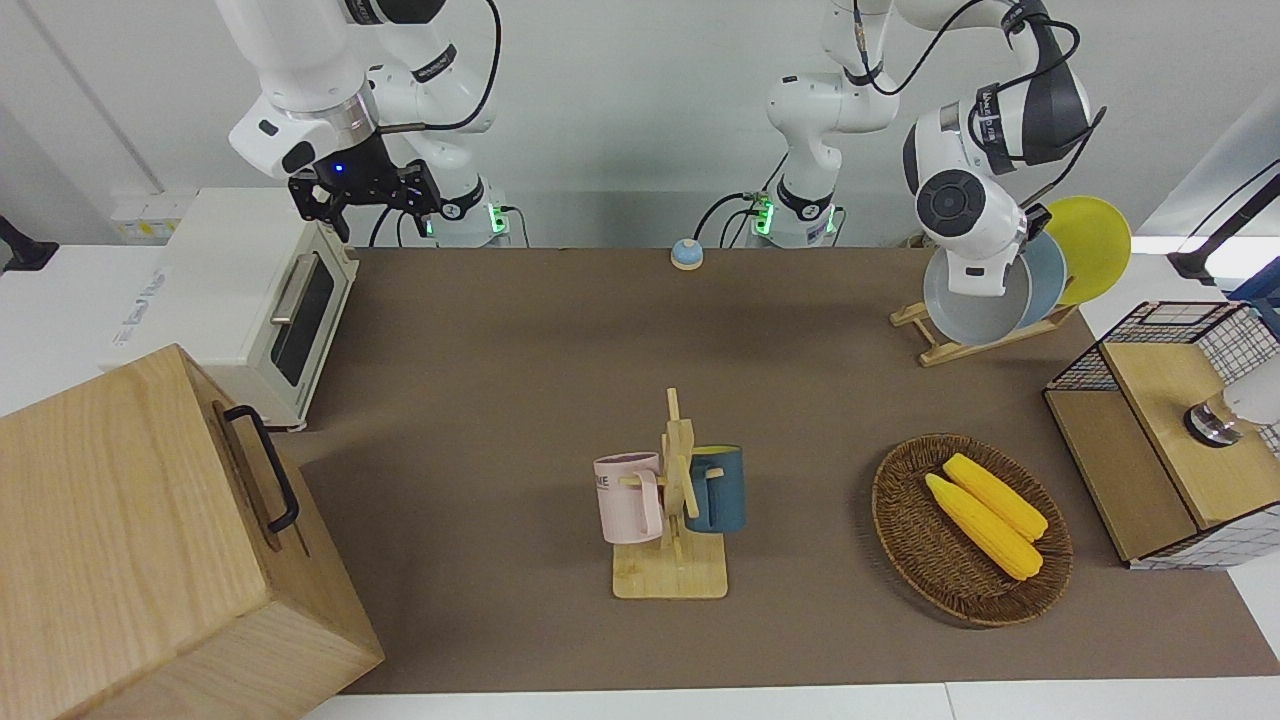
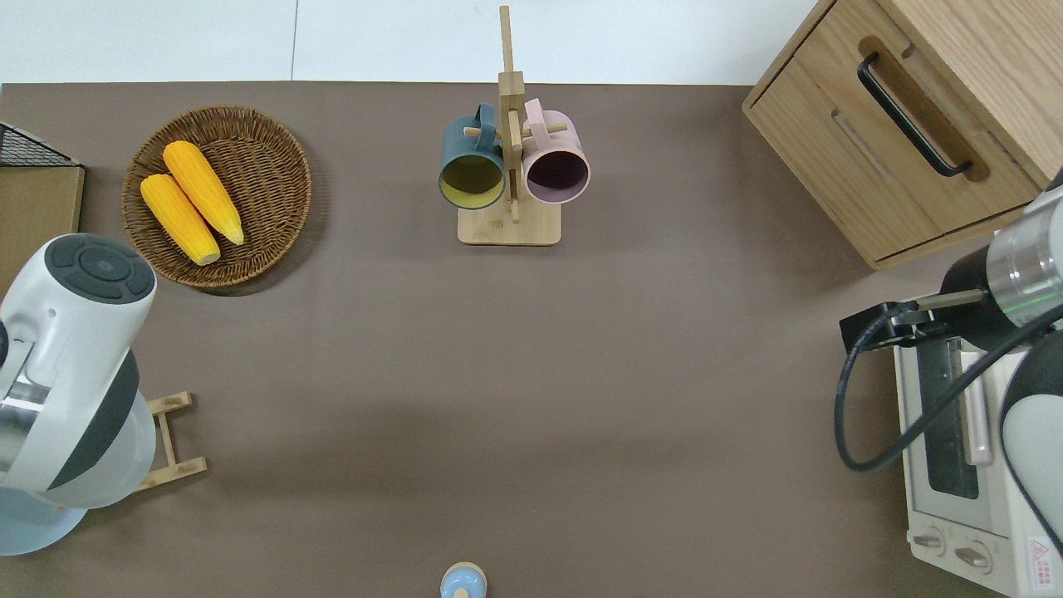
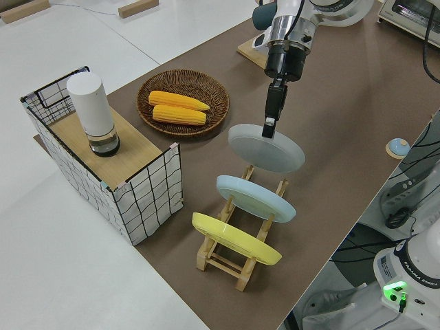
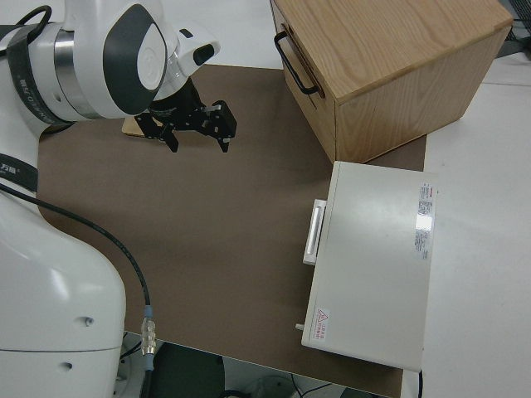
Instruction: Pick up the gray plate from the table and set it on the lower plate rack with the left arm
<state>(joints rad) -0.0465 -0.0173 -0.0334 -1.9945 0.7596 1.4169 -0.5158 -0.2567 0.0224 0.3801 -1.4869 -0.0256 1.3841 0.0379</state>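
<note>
My left gripper (image 3: 269,127) is shut on the rim of the gray plate (image 3: 267,148), seen also in the front view (image 1: 975,310). It holds the plate tilted over the end of the lower plate rack (image 3: 237,265). The plate's lower edge is at the rack's pegs; I cannot tell whether it touches them. The rack also shows in the front view (image 1: 935,350) and the overhead view (image 2: 170,440). In the overhead view the arm hides part of the gray plate. My right gripper (image 4: 195,124) is open, and that arm is parked.
A light blue plate (image 3: 256,198) and a yellow plate (image 3: 236,238) stand in the rack. A wicker basket (image 1: 905,540) with two corn cobs, a wire-mesh box (image 3: 148,199), a mug stand (image 1: 672,575), a toaster oven (image 1: 200,290) and a wooden cabinet (image 1: 130,540) are on the table.
</note>
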